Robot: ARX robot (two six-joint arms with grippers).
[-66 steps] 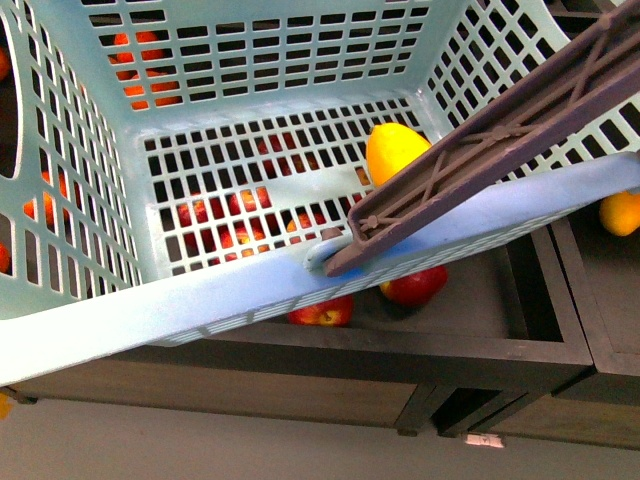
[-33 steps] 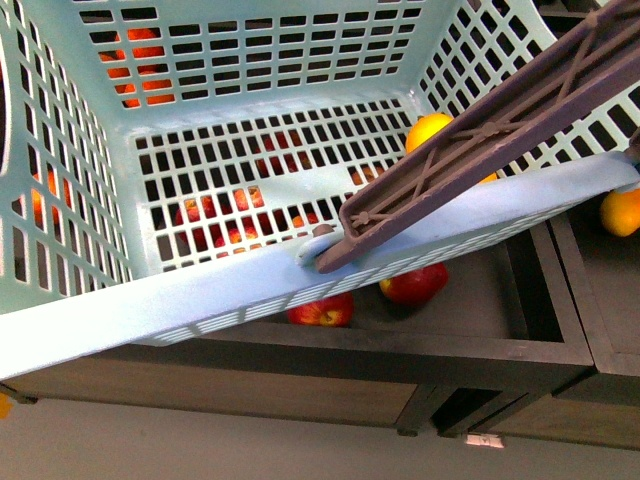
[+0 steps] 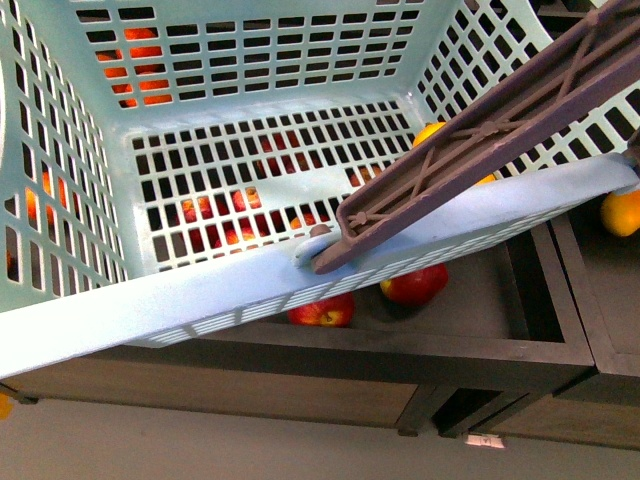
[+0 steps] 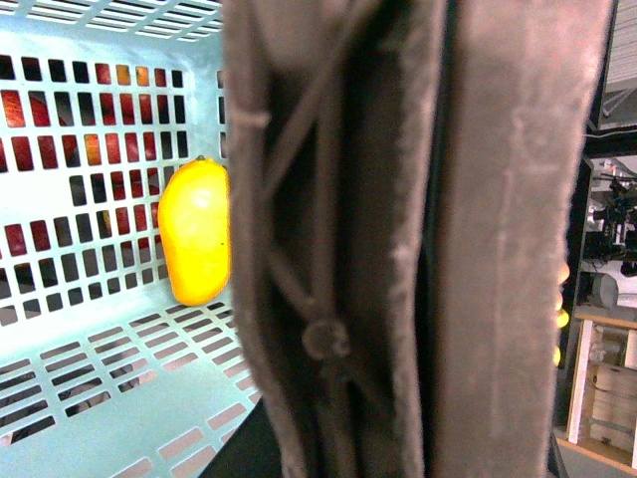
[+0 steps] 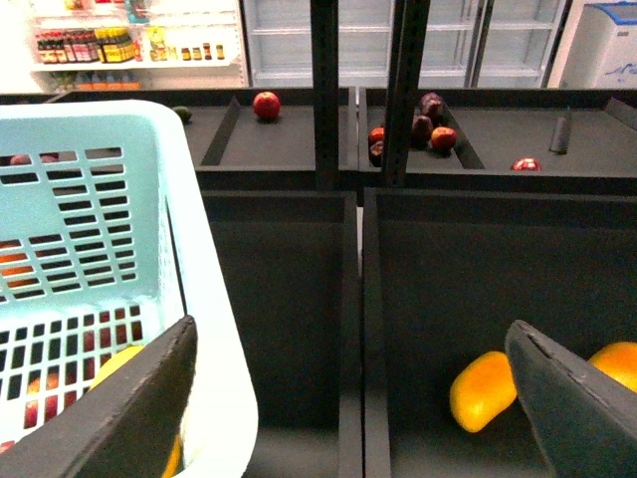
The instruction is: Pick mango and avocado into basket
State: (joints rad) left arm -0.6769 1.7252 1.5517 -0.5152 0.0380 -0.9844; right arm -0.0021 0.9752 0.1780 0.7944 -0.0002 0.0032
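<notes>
The light teal basket (image 3: 250, 290) fills the front view, tilted and held up above the dark bins. Its brown handle (image 3: 480, 130) crosses it and fills the left wrist view (image 4: 418, 239). My left gripper is shut on the basket's handle, and its fingers are hidden behind it. The yellow mango (image 4: 194, 234) lies on the basket floor, and in the front view (image 3: 430, 131) it is mostly behind the handle. My right gripper (image 5: 348, 408) is open and empty beside the basket's rim (image 5: 214, 329). A small dark green fruit (image 5: 181, 114), perhaps the avocado, lies in a far bin.
Red apples (image 3: 415, 284) lie in the dark bin under the basket. Two yellow-orange fruits (image 5: 483, 390) lie in the bin to the right, one also in the front view (image 3: 621, 212). Dark dividers (image 5: 352, 329) separate the bins. Red and dark fruits (image 5: 428, 124) lie in the far bins.
The mango has moved slightly to the right on the basket floor and now sits mostly behind the handle. The basket has shifted slightly.
</notes>
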